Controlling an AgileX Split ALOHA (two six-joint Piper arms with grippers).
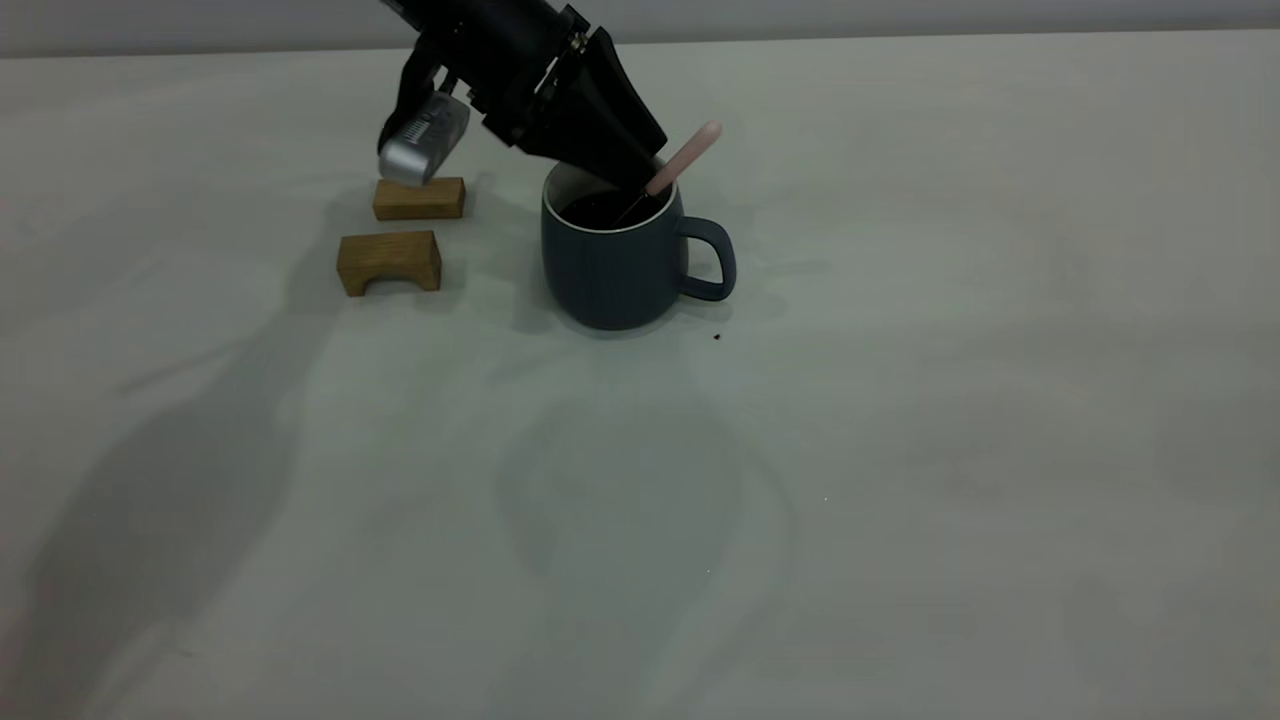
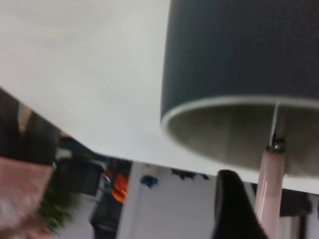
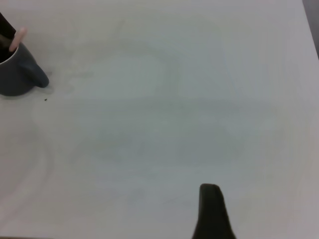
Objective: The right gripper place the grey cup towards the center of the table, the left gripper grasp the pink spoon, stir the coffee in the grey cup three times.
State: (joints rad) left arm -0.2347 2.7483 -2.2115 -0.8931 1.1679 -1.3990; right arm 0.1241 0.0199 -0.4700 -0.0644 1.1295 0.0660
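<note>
One arm, left gripper (image 1: 640, 170), slants over grey cup (image 1: 612, 262), open by pink spoon (image 1: 686, 158).

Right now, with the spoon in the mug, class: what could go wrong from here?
1. The left gripper sits low over the rim of the grey cup, so a wide stir might knock it or tip it.
2. The coffee lies well below the rim, but fast stirring with the pink spoon could splash onto the table.
</note>
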